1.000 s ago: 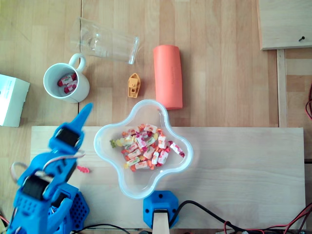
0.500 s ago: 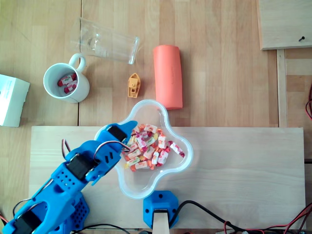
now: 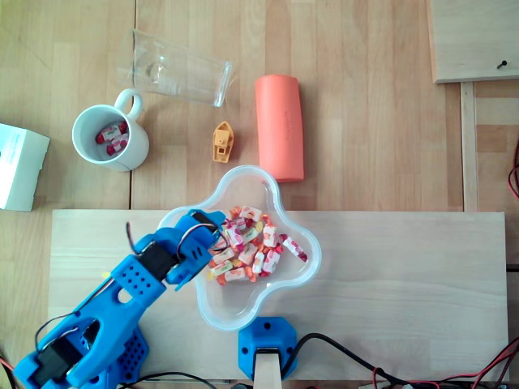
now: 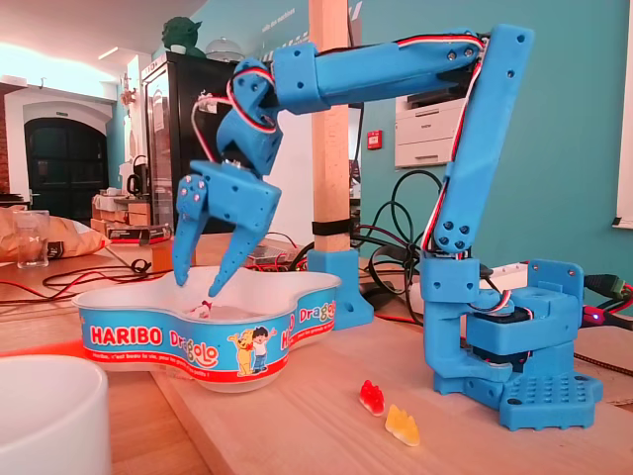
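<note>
A clear lobed Haribo bowl (image 3: pixel 243 312) (image 4: pixel 148 334) holds a heap of wrapped candies (image 3: pixel 247 243). My blue gripper (image 3: pixel 212 232) (image 4: pixel 198 285) hangs over the bowl's left part with its fingers pointing down. The jaws stand open, their tips just above the rim and the nearest candies. Nothing shows between the fingers. The arm reaches in from its base (image 3: pixel 89 356) (image 4: pixel 519 366) at the lower left of the overhead view.
A white mug (image 3: pixel 109 138) with a few candies, a glass (image 3: pixel 178 75) on its side, a small orange boat (image 3: pixel 222 142), a coral cylinder (image 3: pixel 280 126) and a white box (image 3: pixel 18 166) lie beyond the board. Two gummy bears (image 4: pixel 386 411) lie by the base.
The arm swung right from beside the bowl to over it. The gripper, earlier pointing toward the mug, now hangs above the candies at the bowl's left side.
</note>
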Tool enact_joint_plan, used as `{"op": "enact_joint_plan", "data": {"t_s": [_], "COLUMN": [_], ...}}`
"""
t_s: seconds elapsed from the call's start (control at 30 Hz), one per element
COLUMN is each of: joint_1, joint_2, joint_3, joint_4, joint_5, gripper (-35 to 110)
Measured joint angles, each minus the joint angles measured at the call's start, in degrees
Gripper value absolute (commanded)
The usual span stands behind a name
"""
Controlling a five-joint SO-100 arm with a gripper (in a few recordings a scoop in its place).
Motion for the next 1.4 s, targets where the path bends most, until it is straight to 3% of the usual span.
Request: {"op": "enact_joint_plan", "data": {"t_s": [0.9, 1.4], "joint_1": [4.92, 5.01], "joint_2": [-2.20, -12.13], "joint_3": [0.97, -1.32], "joint_4": [0.00, -3.34], "joint_5": [0.35, -0.35], "gripper": [19, 19]}}
